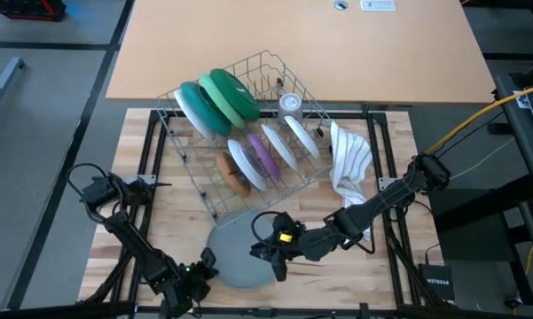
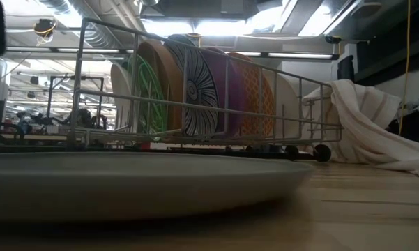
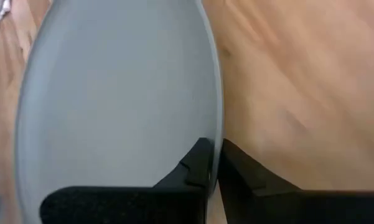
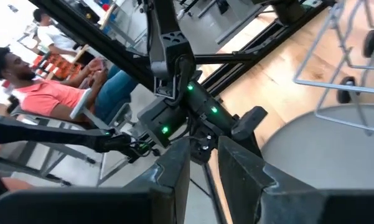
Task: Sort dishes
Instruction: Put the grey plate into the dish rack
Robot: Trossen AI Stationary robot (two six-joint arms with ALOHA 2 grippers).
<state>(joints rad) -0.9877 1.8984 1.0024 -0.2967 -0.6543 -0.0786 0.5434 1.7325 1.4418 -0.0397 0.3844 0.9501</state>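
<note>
High view, going left to right: your left gripper (image 1: 204, 263) is pinched onto the rim of the grey plate (image 1: 235, 257), flat on the table in front of the rack (image 1: 248, 133). Your right gripper (image 1: 270, 259) hovers over its other edge, fingers slightly apart, holding nothing.

We are seeing even, soft light from above on the wooden table (image 1: 399, 266), with weak shadows. In the low view, ceiling lamps (image 2: 216, 28) are glaring behind the wire rack (image 2: 195, 90), so the dishes are looking dark, and the near grey plate (image 2: 125, 185) is blurring. The left wrist view is looking soft.
</note>
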